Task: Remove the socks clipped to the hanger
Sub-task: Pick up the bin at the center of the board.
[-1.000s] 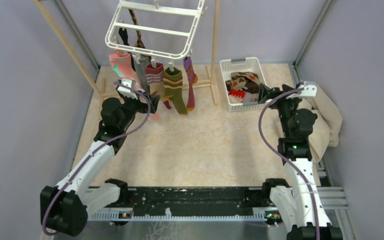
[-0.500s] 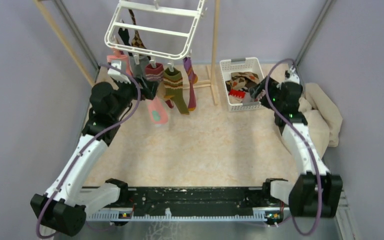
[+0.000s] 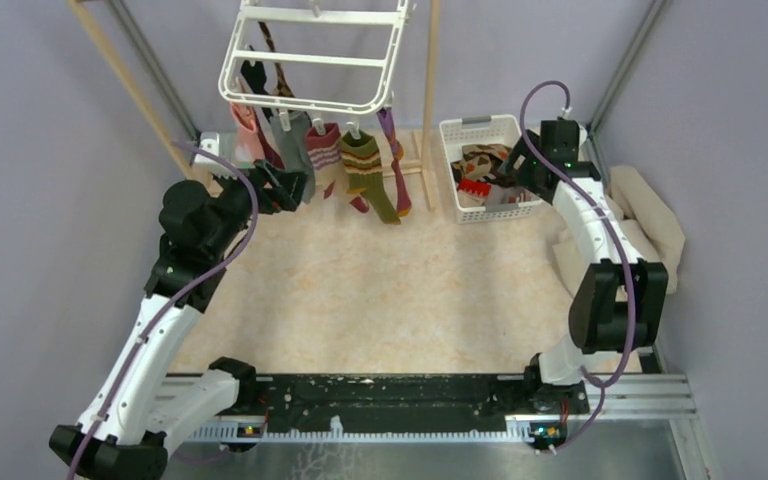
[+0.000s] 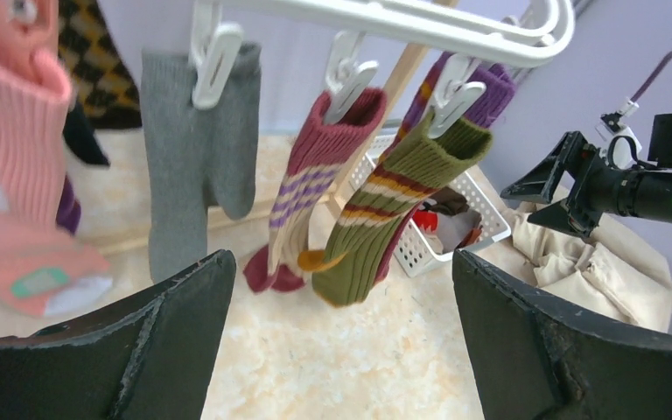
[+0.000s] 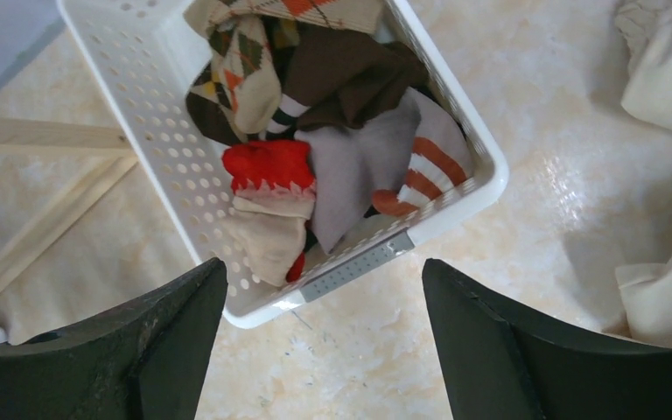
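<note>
The white hanger [image 3: 310,60] hangs at the back with socks clipped along its front rim: pink [image 3: 245,125], grey [image 3: 290,140], maroon-striped [image 3: 325,150], olive-striped [image 3: 365,170] and purple [image 3: 395,150]. A black sock and a brown argyle sock [image 3: 278,80] hang behind. My left gripper [image 3: 285,185] is open and empty, just in front of the grey sock. In the left wrist view the gripper [image 4: 341,262] faces the grey [image 4: 192,157], maroon-striped [image 4: 315,184] and olive-striped [image 4: 385,210] socks. My right gripper [image 3: 505,180] is open and empty above the basket's near edge [image 5: 324,267].
A white slotted basket [image 3: 455,190] holds several loose socks; its wall shows in the right wrist view [image 5: 131,131]. A beige cloth heap [image 3: 650,230] lies at the right wall. Wooden rack poles [image 3: 430,100] stand beside the hanger. Purple walls close in on three sides.
My left gripper has come away from the pink sock and risen. The hanger and socks have swung right. My right arm has lowered its gripper, still over the basket.
</note>
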